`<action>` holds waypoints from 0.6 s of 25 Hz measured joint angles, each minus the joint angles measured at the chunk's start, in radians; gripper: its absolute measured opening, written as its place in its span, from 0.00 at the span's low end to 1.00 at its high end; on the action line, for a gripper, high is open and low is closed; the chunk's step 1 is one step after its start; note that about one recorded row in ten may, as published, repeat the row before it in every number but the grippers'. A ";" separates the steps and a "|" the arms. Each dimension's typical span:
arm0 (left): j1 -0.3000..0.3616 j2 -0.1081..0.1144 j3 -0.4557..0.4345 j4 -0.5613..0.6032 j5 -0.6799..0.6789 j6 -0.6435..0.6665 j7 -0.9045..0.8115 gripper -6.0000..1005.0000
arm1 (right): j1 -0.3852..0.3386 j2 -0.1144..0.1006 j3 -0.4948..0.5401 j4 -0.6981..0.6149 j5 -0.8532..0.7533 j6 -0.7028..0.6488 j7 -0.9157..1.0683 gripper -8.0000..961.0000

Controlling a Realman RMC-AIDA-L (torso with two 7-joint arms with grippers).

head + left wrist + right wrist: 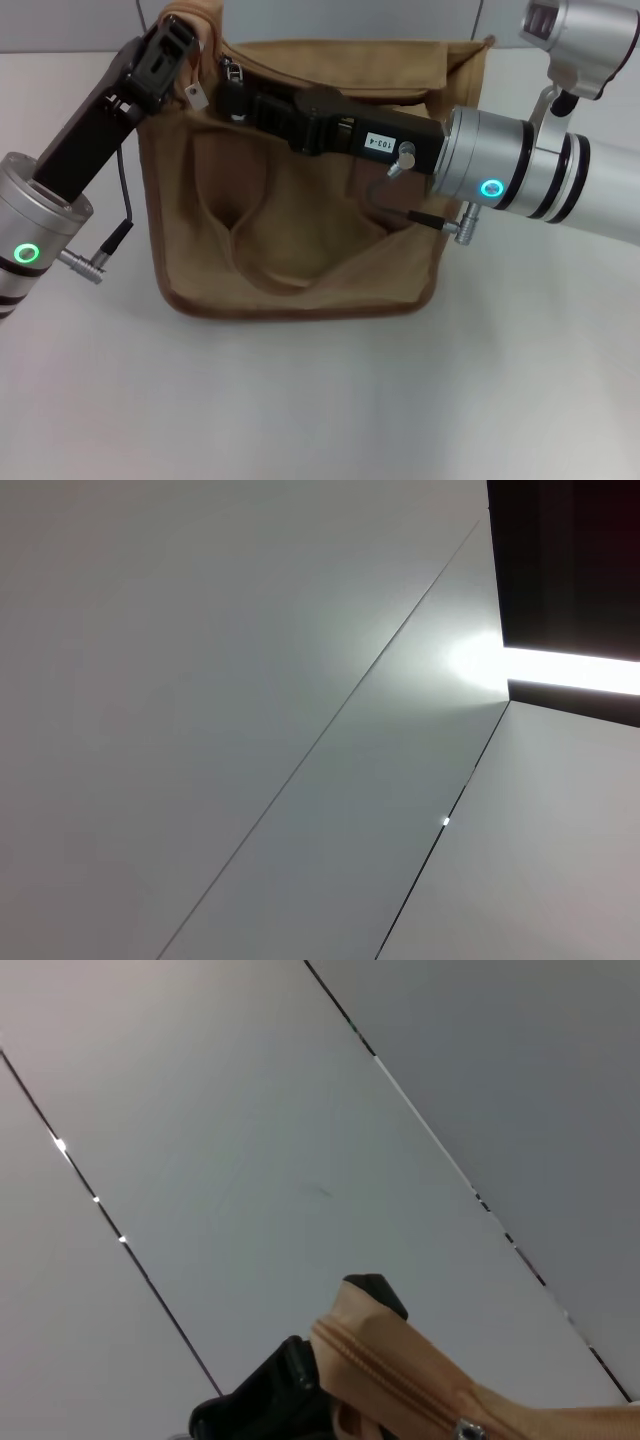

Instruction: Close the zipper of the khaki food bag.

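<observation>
The khaki food bag (290,230) stands on the white table, seen from above. My left gripper (178,45) is at the bag's far left top corner and is shut on the fabric end there. My right gripper (233,98) reaches in from the right across the bag's top and is closing at the small silver pull tab (235,72), close to the left gripper. In the right wrist view the tan zipper (395,1380) runs closed along the bag's end, with the silver pull (465,1428) at the picture's edge and a black finger (375,1295) of the left gripper behind the fabric.
A second small silver tag (195,95) hangs by the left gripper. The bag's front pocket (240,225) sags open towards me. Cables hang from both wrists. The left wrist view shows only ceiling panels (250,730).
</observation>
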 joint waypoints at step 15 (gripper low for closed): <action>0.038 0.004 -0.012 0.016 -0.012 -0.007 0.003 0.02 | -0.055 0.000 0.008 -0.040 0.000 -0.046 0.009 0.03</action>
